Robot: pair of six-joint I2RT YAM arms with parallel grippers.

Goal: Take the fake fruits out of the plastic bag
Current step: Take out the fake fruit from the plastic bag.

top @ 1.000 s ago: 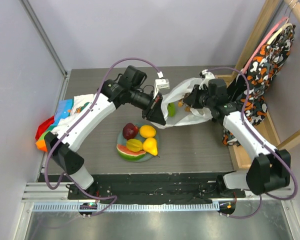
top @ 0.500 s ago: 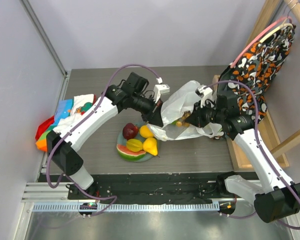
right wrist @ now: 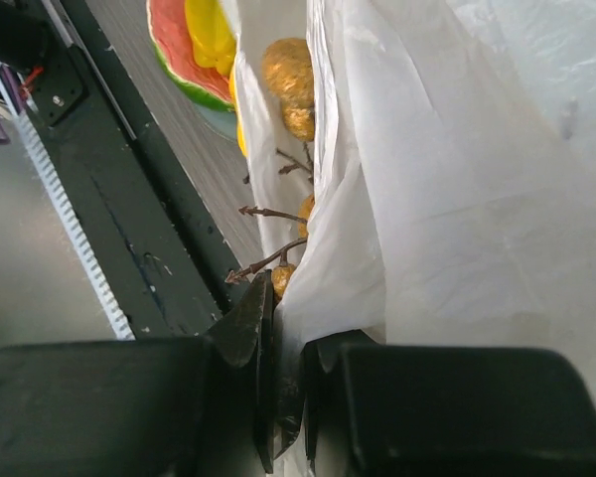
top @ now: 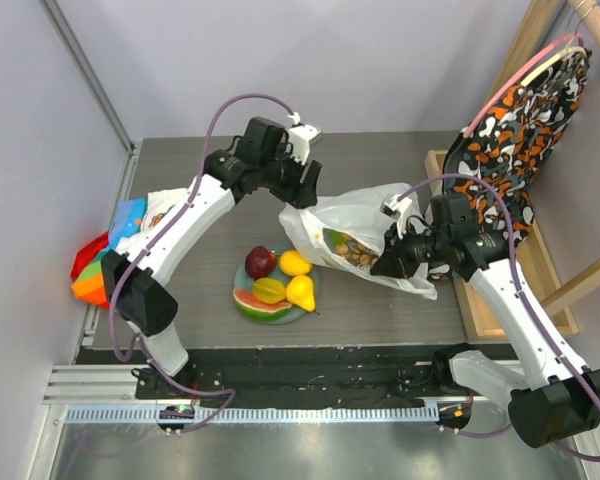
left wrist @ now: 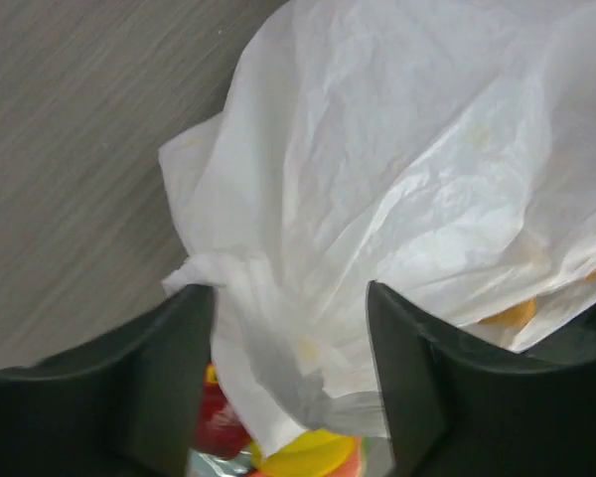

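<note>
White, crinkly film fills most of what I see. The plastic bag [top: 365, 215] hangs lifted above the grey wood-grain surface [top: 380, 315], stretched between my two arms.

My left tool [left wrist: 290, 318] is at the bag's upper left corner. Its dark fingers [left wrist: 169, 378] stand apart, with a twisted fold of film hanging between them and touching one finger. I cannot tell whether that fold is truly gripped.

My right tool [right wrist: 288, 338] is at the bag's lower right edge, its fingers narrowed almost together and pinching a pleat of the film.

Inside the bag, showing through its open mouth, lies a bunch of tan-brown balls [top: 355, 252] on thin dark twigs.

Below and left of the bag, a pale green plate [top: 237, 283] rests on the surface. It carries a dark red apple [top: 261, 262], a yellow oval fruit [top: 296, 262], a ridged yellow-green fruit [top: 270, 290], a yellow pear [top: 301, 292] and a watermelon slice [top: 258, 304].

At the surface's left edge lies a folded colourful cloth [top: 160, 212], its print too small to read. On the right, a garment [top: 525, 110] patterned in black, orange and white hangs on a hanger.
</note>
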